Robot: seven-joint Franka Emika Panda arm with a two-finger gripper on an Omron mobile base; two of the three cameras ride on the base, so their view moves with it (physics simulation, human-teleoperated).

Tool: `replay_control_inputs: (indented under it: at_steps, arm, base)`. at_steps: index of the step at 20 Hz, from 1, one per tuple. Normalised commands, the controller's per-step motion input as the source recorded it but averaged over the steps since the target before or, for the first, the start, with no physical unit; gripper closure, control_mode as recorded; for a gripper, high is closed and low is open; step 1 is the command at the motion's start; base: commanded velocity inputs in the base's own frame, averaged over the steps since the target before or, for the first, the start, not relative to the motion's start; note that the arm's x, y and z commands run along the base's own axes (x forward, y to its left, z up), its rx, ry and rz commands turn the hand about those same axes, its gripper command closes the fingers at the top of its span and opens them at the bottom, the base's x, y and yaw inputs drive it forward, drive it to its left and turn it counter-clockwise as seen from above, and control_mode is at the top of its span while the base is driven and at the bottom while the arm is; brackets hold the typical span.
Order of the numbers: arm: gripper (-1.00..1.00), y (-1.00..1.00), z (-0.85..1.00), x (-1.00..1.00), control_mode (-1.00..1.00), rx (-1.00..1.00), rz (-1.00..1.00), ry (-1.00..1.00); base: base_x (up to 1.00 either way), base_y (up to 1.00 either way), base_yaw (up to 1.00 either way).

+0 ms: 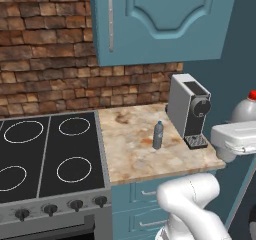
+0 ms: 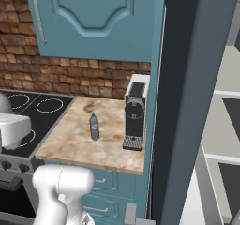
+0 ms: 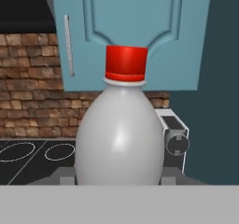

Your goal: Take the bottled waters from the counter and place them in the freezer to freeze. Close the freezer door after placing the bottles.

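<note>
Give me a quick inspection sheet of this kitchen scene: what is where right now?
Surface: marbled counter, beside a black stove top.
Job's things: grey-blue bottle upright on the counter; red-capped whitish bottle raised off it, close before the hand camera. Freezer at the right, shelves showing.
Clutter: coffee machine right of the grey-blue bottle.
Gripper: fingertips showing at either side of the red-capped bottle's base; bottle held.
Cables: nothing seen.
Surroundings: brick wall, teal wall cupboard.

No legible text, brand or number appears anywhere: the red-capped bottle [image 3: 121, 134], the blue-capped bottle [image 1: 158, 135] and the coffee machine [image 1: 190, 110] carry no readable markings.
</note>
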Motion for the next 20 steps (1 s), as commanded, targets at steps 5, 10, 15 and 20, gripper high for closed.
replay_control_inputs:
  at_steps: [5,10,15,20]
  arm:
    - [1.00,-0.01,-0.31,-0.09,-1.00,0.00,0.02,0.00]
    - [1.00,0.00,-0.27,-0.01,-1.00,-0.01,0.00,0.00]
    - [1.00,0.00,-0.18,0.00,-1.00,-0.01,0.00,0.00]
    - [1.00,0.00,0.00,0.00,-1.00,0.00,0.00,0.00]
  base:
    - [0.00,0.00,0.00]
    - [0.00,0.00,0.00]
    - [0.00,0.00,0.00]
    - [0.00,0.00,0.00]
